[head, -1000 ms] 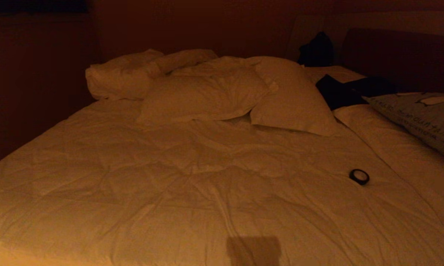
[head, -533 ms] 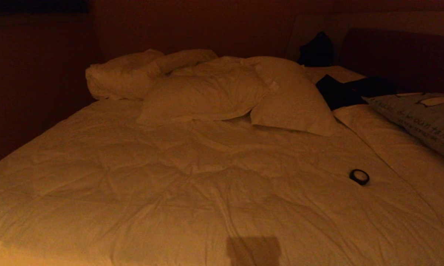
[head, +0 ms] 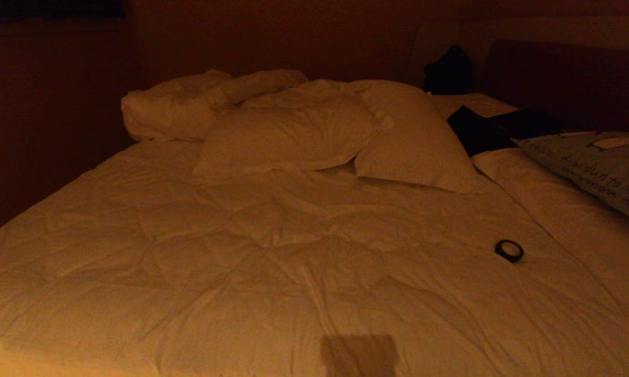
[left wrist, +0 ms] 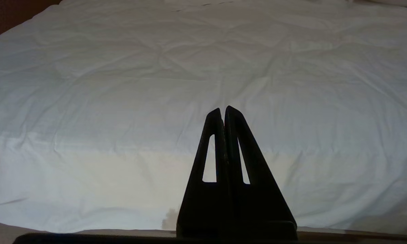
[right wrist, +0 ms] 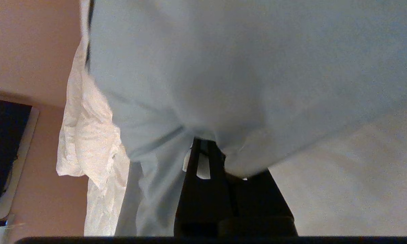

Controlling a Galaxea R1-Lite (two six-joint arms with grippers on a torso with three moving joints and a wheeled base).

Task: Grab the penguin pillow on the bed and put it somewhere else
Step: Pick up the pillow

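Shifting a little against the earlier head views, the penguin pillow is now sitting slightly differently at the right edge of the bed, its printed line of text and pale penguin shapes tilted a touch from where they were, while everything else on the duvet is lying as before. In the right wrist view the pillow's pale grey-blue cloth is filling most of the picture and is bunching where the right gripper is clenching a fold of it between its black fingers, pinched tight on the fabric. Beside the pillow in that view, rumpled white bedding is lying on the bed in front of a peach-toned wall. Left of the penguin pillow on the bed, a dark garment is lying by the headboard, and further left two plain white pillows are leaning together, with a bunched white one beyond them. Nearer than the penguin pillow, a small black ring-shaped object is resting on the duvet. The left gripper is hovering over bare duvet well away from the penguin pillow, its fingers pressed together and holding nothing.
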